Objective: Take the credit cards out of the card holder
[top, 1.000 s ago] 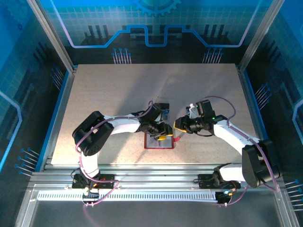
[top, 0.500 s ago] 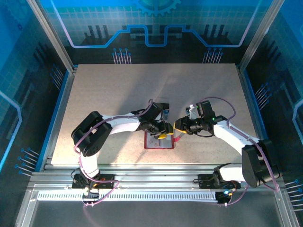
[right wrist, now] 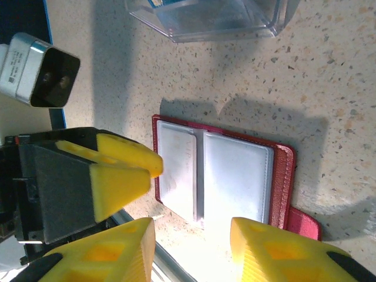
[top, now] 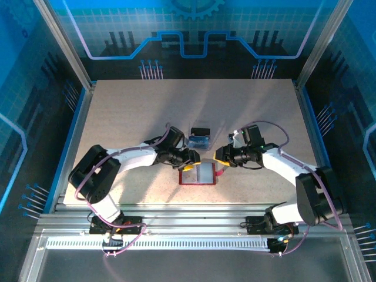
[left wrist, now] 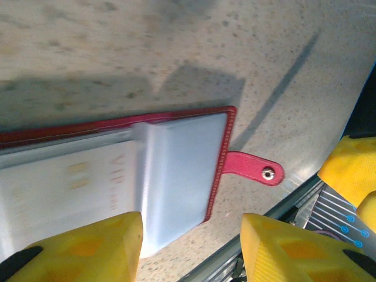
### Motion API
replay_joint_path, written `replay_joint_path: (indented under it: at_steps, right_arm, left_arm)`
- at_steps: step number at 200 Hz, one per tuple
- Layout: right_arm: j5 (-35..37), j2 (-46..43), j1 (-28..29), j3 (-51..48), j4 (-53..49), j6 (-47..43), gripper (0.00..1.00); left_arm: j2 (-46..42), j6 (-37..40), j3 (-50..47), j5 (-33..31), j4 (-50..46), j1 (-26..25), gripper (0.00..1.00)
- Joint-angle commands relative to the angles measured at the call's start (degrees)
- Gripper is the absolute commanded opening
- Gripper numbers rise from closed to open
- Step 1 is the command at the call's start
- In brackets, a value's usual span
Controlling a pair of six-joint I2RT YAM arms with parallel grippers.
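Card holder (top: 198,175) lies open on bench (top: 129,117), nearest me, strap tab (left wrist: 254,167) pointing right. My left gripper (left wrist: 191,232) hovers at holder's left edge, jaws apart, empty. My right gripper (right wrist: 191,232) hangs over strap side, also parted, nothing held. Pale card (left wrist: 76,182) with lettering seems to sit in pocket: at least one left to pull. Beyond, clear tray (right wrist: 273,20) holds blue card (top: 198,141): task partly done. Versus a second ago: left gripper has backed off holder to the left, uncovering tray; right one barely moved.
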Motion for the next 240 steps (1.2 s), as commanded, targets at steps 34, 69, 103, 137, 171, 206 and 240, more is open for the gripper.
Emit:
replay_joint_path:
  at_steps: [34, 69, 103, 137, 171, 206, 240]
  right_arm:
    - [-1.0, 5.8, 5.3, 3.2, 3.0, 2.4, 0.39]
    - [-0.8, 10.6, 9.8, 5.5, 5.6, 4.3, 0.39]
    - [-0.8, 14.7, 13.3, 6.9, 8.1, 6.0, 0.38]
    - [-0.8, 17.1, 15.1, 6.8, 10.1, 7.3, 0.37]
    - [-1.2, 18.4, 15.8, 5.9, 12.0, 8.2, 0.36]
    - [-1.5, 19.8, 16.5, 5.9, 13.1, 8.8, 0.36]
    - [-1.6, 20.8, 17.3, 6.3, 13.6, 9.1, 0.35]
  left_arm:
    - [-7.8, -0.5, -6.6, -0.9, 1.8, 3.9, 0.46]
    - [-10.5, -0.8, -10.1, -1.0, 2.6, 4.9, 0.43]
    - [-10.7, -2.1, -12.7, -0.4, 5.3, 5.0, 0.35]
    - [-8.2, -3.9, -13.8, 1.4, 9.5, 4.9, 0.25]
    - [-5.6, -4.4, -13.2, 2.3, 10.9, 4.1, 0.18]
    - [-4.2, -4.4, -13.0, 1.9, 10.9, 4.1, 0.07]
    - [-3.3, -4.0, -13.1, 1.6, 10.5, 4.0, 0.05]
